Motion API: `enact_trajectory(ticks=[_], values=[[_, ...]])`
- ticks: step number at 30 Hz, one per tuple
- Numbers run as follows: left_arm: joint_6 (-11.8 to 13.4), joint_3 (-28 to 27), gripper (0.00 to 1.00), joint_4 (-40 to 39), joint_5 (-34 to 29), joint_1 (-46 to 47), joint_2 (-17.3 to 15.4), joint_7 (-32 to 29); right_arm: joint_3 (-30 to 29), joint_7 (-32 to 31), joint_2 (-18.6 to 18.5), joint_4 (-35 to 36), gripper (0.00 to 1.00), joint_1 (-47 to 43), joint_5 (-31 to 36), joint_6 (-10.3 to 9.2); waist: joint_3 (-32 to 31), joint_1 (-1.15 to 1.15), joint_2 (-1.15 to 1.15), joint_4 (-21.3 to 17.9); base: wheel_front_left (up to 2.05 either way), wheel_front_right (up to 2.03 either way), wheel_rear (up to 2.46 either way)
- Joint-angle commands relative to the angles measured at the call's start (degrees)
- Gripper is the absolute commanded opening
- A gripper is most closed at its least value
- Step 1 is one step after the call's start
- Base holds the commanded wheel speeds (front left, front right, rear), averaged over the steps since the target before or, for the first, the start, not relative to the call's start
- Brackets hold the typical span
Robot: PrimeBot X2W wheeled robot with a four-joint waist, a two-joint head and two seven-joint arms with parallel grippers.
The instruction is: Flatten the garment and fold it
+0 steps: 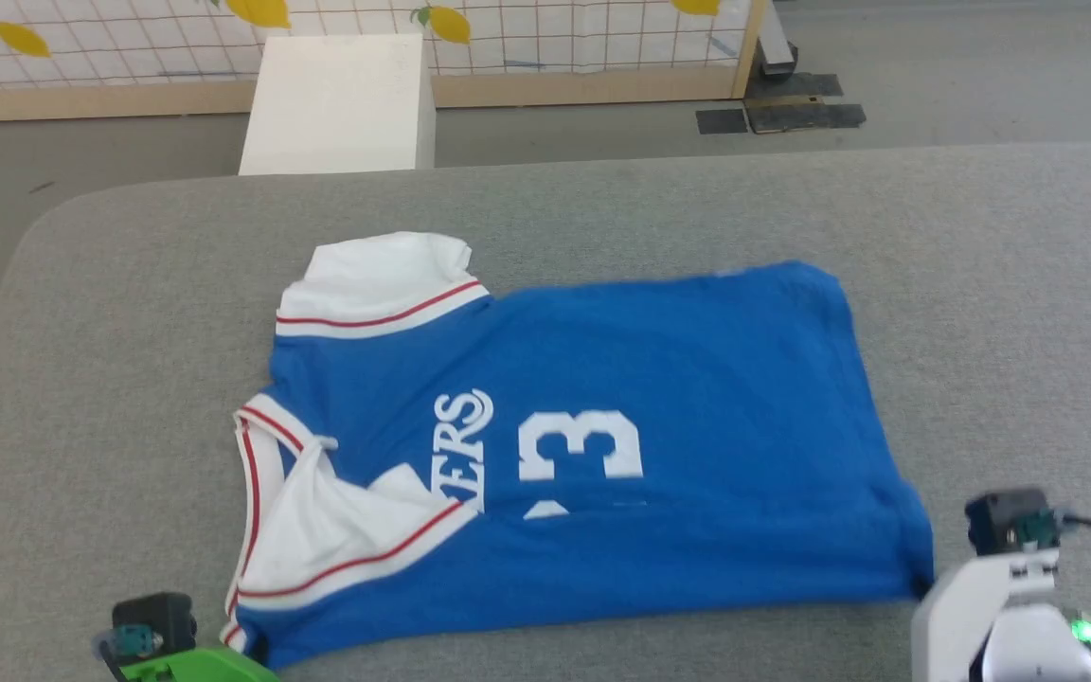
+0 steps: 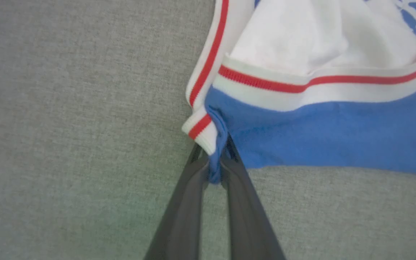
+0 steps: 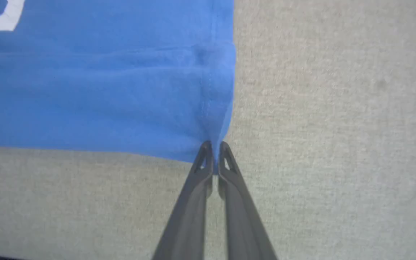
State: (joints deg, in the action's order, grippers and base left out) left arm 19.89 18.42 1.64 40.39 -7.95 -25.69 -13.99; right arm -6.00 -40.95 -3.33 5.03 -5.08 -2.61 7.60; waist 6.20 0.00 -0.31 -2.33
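The garment [image 1: 602,445], a bright blue jersey with white sleeve panels, red piping and white letters and numerals, lies spread on the grey table, its near part doubled over. My left gripper [image 2: 215,151] is shut on the garment's near left corner [image 2: 215,144], beside the white and red trim. In the head view that arm's green wrist [image 1: 186,658] sits at the lower left. My right gripper [image 3: 213,146] is shut on the near right corner of the blue hem [image 3: 211,122]; its white wrist [image 1: 991,606] shows at the lower right.
The grey padded table [image 1: 981,284] runs wide around the jersey. Beyond its far edge a white box [image 1: 337,99] stands on the floor before a low tiled wall with lemon pictures [image 1: 545,38]. Dark mats [image 1: 782,114] lie on the floor at the back right.
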Motion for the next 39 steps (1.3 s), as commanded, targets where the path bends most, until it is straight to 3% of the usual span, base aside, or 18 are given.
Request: enact_trajectory(ticks=[1,5,15,16,17,18,19,27,33,39], values=[[0.7,0.4,0.0,-0.6,0.1,-1.5,-0.8,-1.0,-0.1,-2.1,-0.3,1.0,0.0,-1.9,-0.6,-0.11,0.1,0.0,0.31,0.4,0.0,0.0,0.0],[1.5,1.2,0.0,-1.6,0.0,-2.8,-1.5,-3.2,-0.7,-6.3,-0.1,2.0,0.0,-5.6,-1.0,-0.11,0.5,0.0,0.31,0.6,0.0,0.0,0.0],[0.7,2.0,0.0,0.6,0.7,-2.5,-1.1,-3.7,-1.2,-0.1,0.4,-5.4,0.0,-5.0,-3.3,-0.11,1.3,0.0,0.31,0.0,0.0,0.0,0.0],[0.6,1.8,0.05,0.6,0.8,-2.2,-0.7,-3.0,-1.6,1.2,0.4,-6.0,0.11,-4.6,-4.2,-0.11,1.3,0.0,0.31,0.0,0.0,0.0,0.0],[0.3,1.6,0.35,0.5,0.9,-2.0,-0.5,-2.2,-1.8,2.3,0.4,-6.3,0.3,-4.4,-4.6,-0.11,1.1,0.0,0.31,0.1,0.0,0.0,0.0],[0.0,1.4,1.0,0.3,0.9,-1.6,-0.2,-1.2,-2.1,3.9,0.4,-6.5,0.86,-4.2,-5.0,-0.11,0.9,0.0,0.31,0.2,0.0,0.0,0.0],[-0.2,1.2,1.0,0.2,0.8,-1.4,-0.1,-0.4,-2.5,5.3,0.4,-6.6,1.0,-4.1,-5.5,-0.11,0.7,0.0,0.31,0.3,0.0,0.0,0.0],[-3.6,-1.2,1.0,-3.4,-2.3,2.6,-1.1,9.9,-3.7,21.8,0.4,-4.9,1.0,-2.9,-8.0,-0.11,-0.5,0.0,0.31,-0.2,0.0,0.0,0.0],[-6.8,-2.5,1.0,-3.0,-5.9,9.9,-3.2,16.8,-0.6,35.2,0.5,-3.0,1.0,-0.8,-7.0,-0.11,0.5,0.0,0.31,-2.1,0.0,0.0,0.0],[-12.2,-2.0,1.0,-0.2,-7.7,21.6,-6.5,16.5,3.0,44.4,0.5,-2.8,1.0,2.3,-4.8,-0.11,4.3,0.0,0.31,-4.1,0.0,0.0,0.0]])
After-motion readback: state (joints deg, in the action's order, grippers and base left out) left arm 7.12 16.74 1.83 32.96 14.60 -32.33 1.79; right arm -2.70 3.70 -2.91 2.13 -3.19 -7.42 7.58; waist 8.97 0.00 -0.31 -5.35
